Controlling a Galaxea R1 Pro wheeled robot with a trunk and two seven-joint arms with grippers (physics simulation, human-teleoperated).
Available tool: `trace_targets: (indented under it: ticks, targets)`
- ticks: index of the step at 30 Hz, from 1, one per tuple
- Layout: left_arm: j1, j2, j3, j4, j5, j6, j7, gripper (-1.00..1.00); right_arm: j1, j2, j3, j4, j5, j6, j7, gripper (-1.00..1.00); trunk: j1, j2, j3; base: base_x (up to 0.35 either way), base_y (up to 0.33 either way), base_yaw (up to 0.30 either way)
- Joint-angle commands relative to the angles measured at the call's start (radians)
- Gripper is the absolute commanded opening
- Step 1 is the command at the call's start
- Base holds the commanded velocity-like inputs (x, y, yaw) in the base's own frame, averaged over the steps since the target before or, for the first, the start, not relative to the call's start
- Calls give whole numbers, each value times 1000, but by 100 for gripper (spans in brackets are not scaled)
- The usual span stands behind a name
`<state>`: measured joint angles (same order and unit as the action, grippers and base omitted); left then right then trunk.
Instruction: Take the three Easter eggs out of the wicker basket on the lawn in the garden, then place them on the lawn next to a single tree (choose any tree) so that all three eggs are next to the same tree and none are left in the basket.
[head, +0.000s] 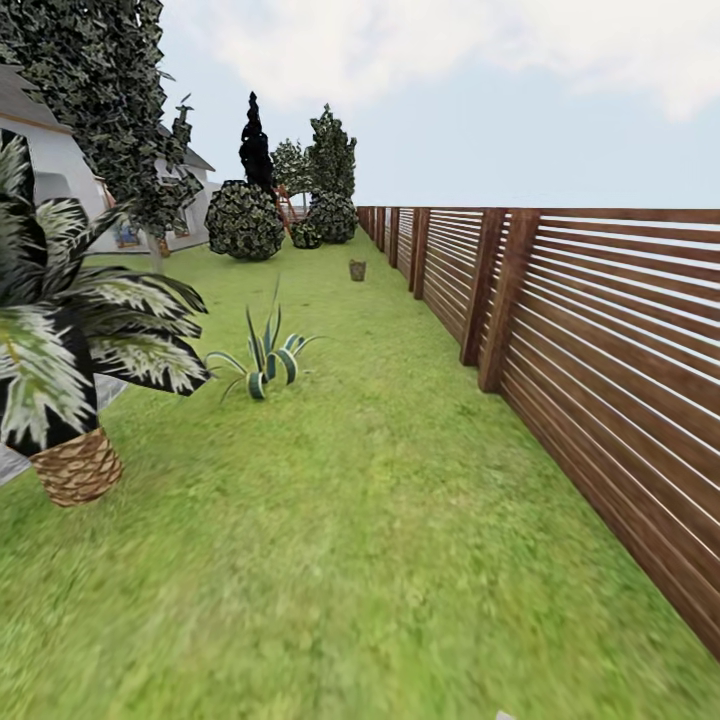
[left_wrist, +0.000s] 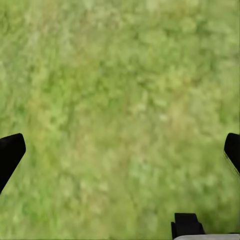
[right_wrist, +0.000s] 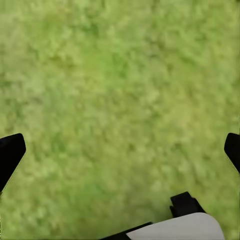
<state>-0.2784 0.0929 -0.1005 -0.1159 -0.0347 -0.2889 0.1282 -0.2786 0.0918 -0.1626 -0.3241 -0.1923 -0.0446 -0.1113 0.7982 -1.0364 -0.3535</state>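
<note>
The lawn (head: 380, 520) stretches ahead through the garden. Far down it, near the fence, stands a small round brownish thing (head: 357, 269) that looks like the wicker basket. It is too small to show its contents, so the Easter eggs are hidden. A tree (head: 105, 90) with dark speckled foliage rises at the left by the white house. In the left wrist view, my left gripper (left_wrist: 120, 150) is open over bare grass, black fingertips (left_wrist: 10, 152) wide apart. My right gripper (right_wrist: 120, 150) is likewise open above grass, with nothing between its fingers.
A brown slatted fence (head: 600, 350) runs along the right side. A short palm with a scaly brown trunk (head: 75, 465) stands close at the left, and a striped spiky plant (head: 265, 360) sits beyond it. Round shrubs (head: 244, 221) and more trees (head: 332, 150) stand far back.
</note>
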Motion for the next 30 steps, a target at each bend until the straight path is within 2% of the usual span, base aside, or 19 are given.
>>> trace_targets:
  ticks: [1, 14, 25, 30]
  targets:
    - [-1, 0, -8, 1, -4, -3, 8, 100, -1, 0, 2, 0, -11, -4, -2, 100, 1, -1, -1, 323, -91, 0]
    - [-1, 1, -7, 1, -4, -3, 8, 100, -1, 0, 3, 0, -11, -5, -2, 100, 1, -1, -1, 323, -90, 0]
    - [-1, 0, -8, 1, -4, -3, 8, 100, -1, 0, 3, 0, -10, -5, -2, 100, 1, -1, -1, 323, -13, 0]
    - [0, 0, -8, 1, -4, -3, 8, 100, -1, 0, 3, 0, -11, -5, -2, 100, 1, -1, -1, 323, 0, 172]
